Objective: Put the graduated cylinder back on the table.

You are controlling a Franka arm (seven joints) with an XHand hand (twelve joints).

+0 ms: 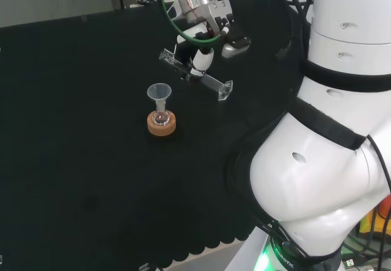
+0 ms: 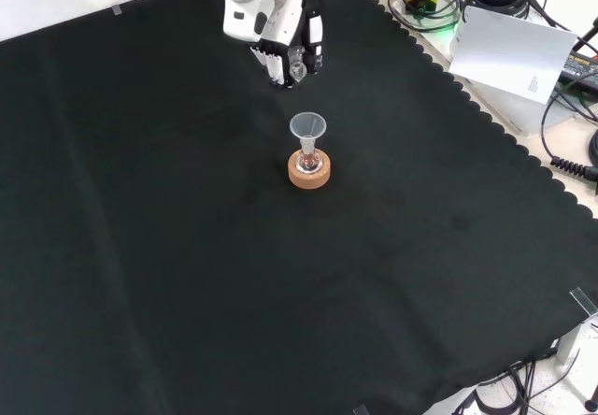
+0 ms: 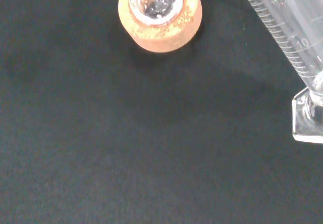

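Note:
My hand (image 1: 200,56) hangs above the cloth, its fingers curled round a clear graduated cylinder (image 1: 197,74). The cylinder lies nearly level in the air, its mouth toward the left and its flat foot toward the right in the head view. From the front, my hand (image 2: 280,32) is up above the flask with the cylinder (image 2: 297,64) end-on between the fingers. The wrist view has the cylinder's marked tube (image 3: 285,35) and foot close by. A small round flask (image 1: 162,119) with a clear funnel (image 1: 159,93) in its neck sits on a cork ring (image 1: 162,125) just left of and below my hand in the head view.
The flask (image 2: 308,164) on its cork ring (image 2: 309,174) stands mid-cloth in the front view, with the funnel (image 2: 307,127) in it. Off the cloth's scalloped edge at the upper right lie cables and a white sheet (image 2: 509,55). The arm's white links (image 1: 330,161) fill the head view's right.

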